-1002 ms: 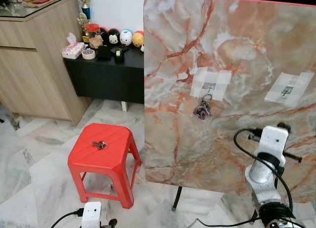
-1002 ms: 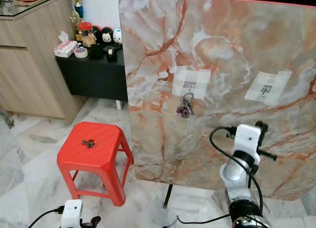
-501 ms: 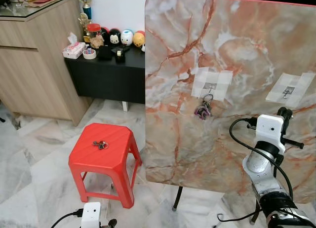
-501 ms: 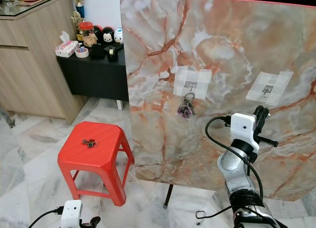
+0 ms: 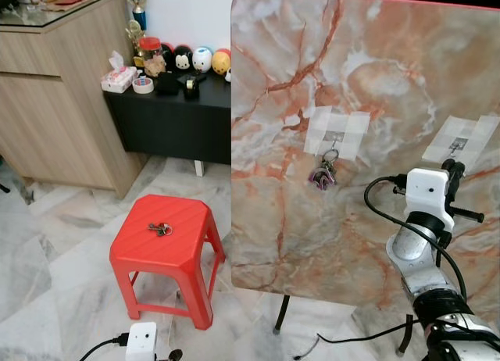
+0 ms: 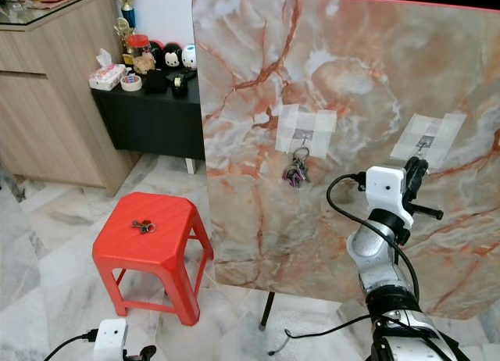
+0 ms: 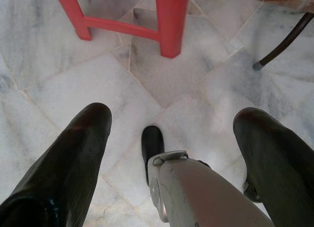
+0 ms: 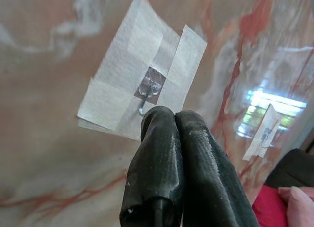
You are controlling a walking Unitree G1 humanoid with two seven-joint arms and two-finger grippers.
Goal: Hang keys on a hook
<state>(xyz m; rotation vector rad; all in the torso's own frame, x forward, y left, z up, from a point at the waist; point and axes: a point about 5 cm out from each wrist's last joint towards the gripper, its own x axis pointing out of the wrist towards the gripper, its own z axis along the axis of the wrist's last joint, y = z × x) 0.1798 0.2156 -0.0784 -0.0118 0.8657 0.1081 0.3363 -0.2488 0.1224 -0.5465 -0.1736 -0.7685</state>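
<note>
— What do we look like?
— Our right arm [image 5: 422, 279] is silver with black joint rings, a white camera box [image 5: 427, 195] at the wrist, and a looping black cable [image 5: 383, 212].
— And our fingers [image 8: 167, 178]?
— Long, black, rubbery. Another white box [image 5: 142, 342] sits on our left wrist.

open floor around red stool [image 5: 166, 241], marble board [image 5: 367, 103] upright beside
</note>
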